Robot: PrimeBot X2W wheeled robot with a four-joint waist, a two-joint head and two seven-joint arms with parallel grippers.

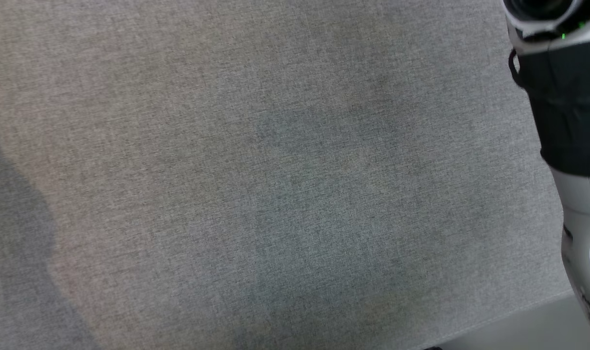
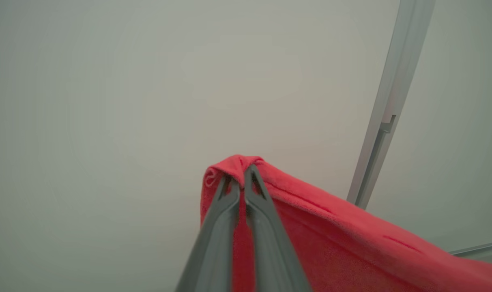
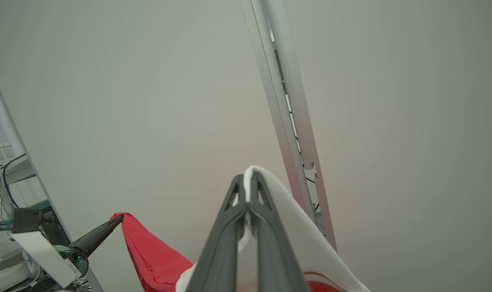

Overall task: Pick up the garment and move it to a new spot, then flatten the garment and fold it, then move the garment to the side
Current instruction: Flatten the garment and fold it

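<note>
Closest in, the left gripper: both fingers pinched tight together on a bunched red corner of the garment, no gap between them. The red cloth drapes away from that pinch toward the lower right of the left wrist view. Over to the right gripper: fingers closed as well, clamped on a white edge of the same garment, which falls away beside them. From the right wrist, the red part hangs in the air between the two grippers. Behind it, a metal post runs up a pale wall. In the head view, a white-and-black forearm sits at the right edge over a grey woven surface.
</note>
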